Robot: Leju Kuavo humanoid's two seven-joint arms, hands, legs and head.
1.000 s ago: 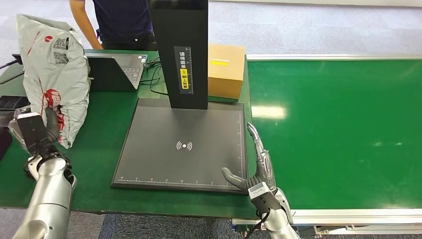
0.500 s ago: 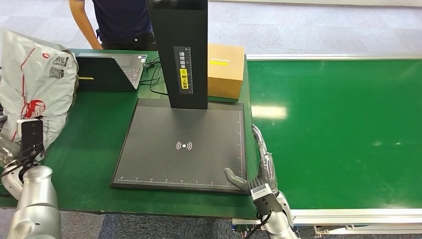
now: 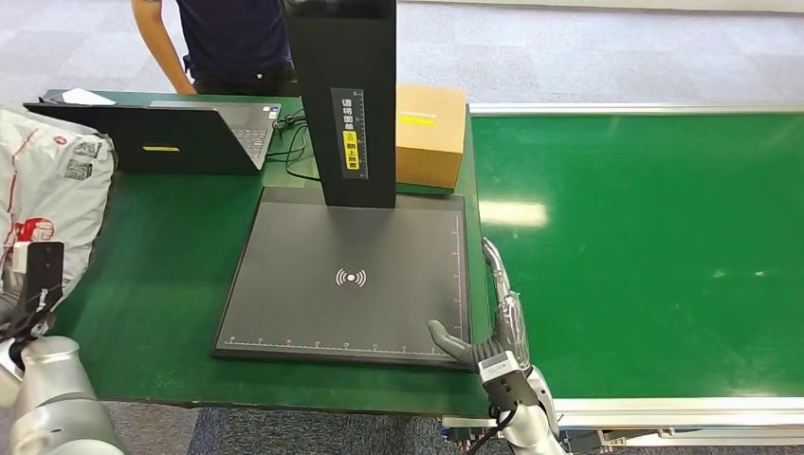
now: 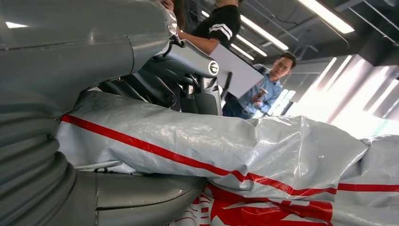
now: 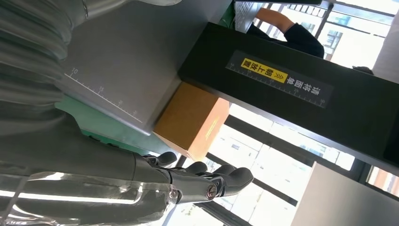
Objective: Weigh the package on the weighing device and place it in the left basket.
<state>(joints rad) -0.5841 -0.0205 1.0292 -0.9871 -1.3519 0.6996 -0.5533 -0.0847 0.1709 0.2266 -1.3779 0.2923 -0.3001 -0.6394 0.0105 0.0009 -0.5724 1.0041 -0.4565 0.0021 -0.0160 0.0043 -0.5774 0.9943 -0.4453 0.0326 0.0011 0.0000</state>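
Observation:
The package (image 3: pixel 49 204) is a grey plastic mailer bag with red markings, at the far left edge of the head view. My left hand (image 3: pixel 30 284) grips it from below, over the table's left part. In the left wrist view my thumb and fingers (image 4: pixel 188 75) clamp the bag's (image 4: pixel 263 155) crinkled grey and red skin. The weighing device is a dark flat plate (image 3: pixel 313 303) with a black upright column (image 3: pixel 341 104) behind it. My right hand (image 3: pixel 493 322) rests open at the plate's front right corner, fingers straight. In the right wrist view the right hand's fingers (image 5: pixel 207 181) are extended, holding nothing.
A laptop (image 3: pixel 180 137) stands open at the back left of the green table (image 3: pixel 180 284). A cardboard box (image 3: pixel 431 133) sits behind the column. A green conveyor belt (image 3: pixel 645 246) stretches to the right. A person in dark clothes (image 3: pixel 228 43) stands behind the table.
My left hand has carried the package leftward and downward, away from the plate and toward the frame's left edge. The right hand has stayed by the plate's corner.

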